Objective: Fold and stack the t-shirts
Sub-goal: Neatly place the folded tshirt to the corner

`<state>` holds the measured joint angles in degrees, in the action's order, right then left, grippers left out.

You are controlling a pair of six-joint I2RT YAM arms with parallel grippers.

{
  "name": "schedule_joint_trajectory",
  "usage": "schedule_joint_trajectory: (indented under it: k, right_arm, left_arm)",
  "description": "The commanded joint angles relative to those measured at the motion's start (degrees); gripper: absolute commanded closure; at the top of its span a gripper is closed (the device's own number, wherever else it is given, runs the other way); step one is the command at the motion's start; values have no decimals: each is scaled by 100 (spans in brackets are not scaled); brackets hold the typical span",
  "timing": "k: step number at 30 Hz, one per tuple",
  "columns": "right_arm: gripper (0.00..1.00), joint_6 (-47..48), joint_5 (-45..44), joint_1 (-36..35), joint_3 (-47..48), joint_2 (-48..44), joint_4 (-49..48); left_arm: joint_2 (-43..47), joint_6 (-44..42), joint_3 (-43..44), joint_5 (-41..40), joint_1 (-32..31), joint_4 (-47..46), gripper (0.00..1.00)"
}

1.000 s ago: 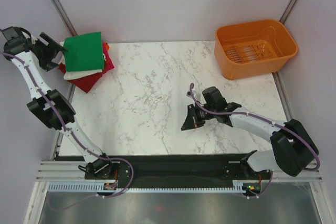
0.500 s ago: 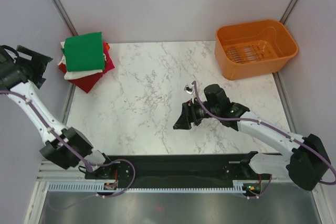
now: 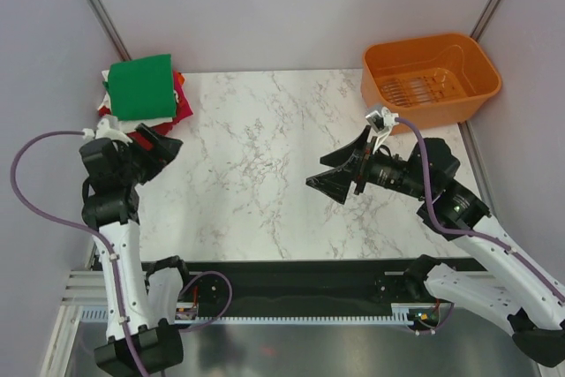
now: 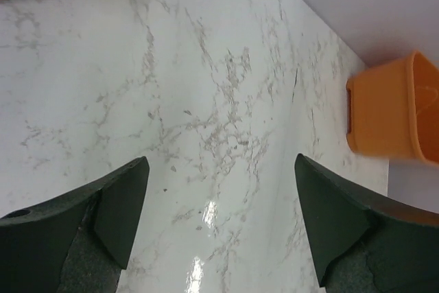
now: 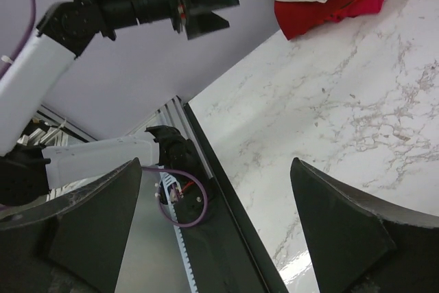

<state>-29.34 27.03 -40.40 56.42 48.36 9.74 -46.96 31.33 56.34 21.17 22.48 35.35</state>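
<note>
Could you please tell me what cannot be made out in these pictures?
Top view: the folded green t-shirt covers the pile of shirts; only cream and red edges show, so their number is unclear.
Left wrist view: the top edge cuts the pile to a red strip; the right edge cuts the orange plastic basket.
Right wrist view: the top edge cuts off most of the pile.

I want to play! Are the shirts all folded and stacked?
Nearly done. The folded bright green cloth t-shirt tops the pile of cream-white and red folded shirts. The left gripper and right gripper hang open, empty. The orange plastic basket looks empty, so nothing seems left.
</note>
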Motion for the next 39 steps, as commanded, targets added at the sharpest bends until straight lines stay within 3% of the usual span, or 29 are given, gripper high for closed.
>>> schedule_joint_trajectory:
  k: [1, 4, 7, 8, 10, 15, 16, 17, 20, 24, 27, 30, 31, 33, 36, 39]
  right_arm:
    - [2, -45, -250, -29, 228, -81, 168]
    - [2, -89, -294, -29, 220, -212, 248]
    - [2, -124, -365, -29, 123, -344, 248]
    - [2, -133, -365, -20, 123, -371, 248]
    - [2, -177, -347, -29, 88, -406, 265]
    - [2, -151, -286, -29, -8, -511, 283]
    - [2, -151, -277, -20, -17, -564, 301]
    - [2, -151, -277, -20, -26, -590, 309]
    - [2, -107, -215, -20, -26, -652, 449]
    - [2, -2, -198, -29, -149, -714, 564]
    - [2, 60, -207, -20, -254, -679, 538]
    - [2, 78, -145, -29, -237, -626, 547]
    - [2, 78, -128, -29, -246, -661, 547]
    - [2, 95, -110, -29, -324, -731, 556]
    - [2, 192, -92, -29, -448, -784, 564]
    - [2, 280, -66, -20, -474, -635, 582]
  left_arm:
    - [309, -557, -552, 405, -568, -547, 7]
    - [556, -1030, -992, 64, -1270, -547, 5]
    - [635, -988, -1098, -796, -2175, -503, 6]
    - [644, -1006, -1159, -1816, -2578, -538, 7]
    - [758, -1225, -1344, -2614, -3458, -932, 8]
    - [1128, -1226, -2389, -2618, -5355, -934, 8]
    - [1110, -2270, -2469, -3845, -5542, -2718, 5]
    - [1119, -2211, -2574, -6537, -5666, -2770, 4]
    - [1433, -1517, -2811, -7563, -5948, -2701, 4]
    - [1296, -1393, -3399, -8768, -5992, -3041, 0]
    - [971, -1700, -4462, -8884, -5992, -4793, 0]
    - [995, -1060, -5123, -9077, -5992, -5212, 0]
    - [1091, -1433, -5150, -8965, -5983, -5414, 0]
    - [1128, -2443, -5615, -7957, -5670, -6729, 0]
    - [883, -2615, -5590, -6603, -4843, -7112, 0]
    - [-126, -2920, -5564, -5627, -4403, -8357, 0]
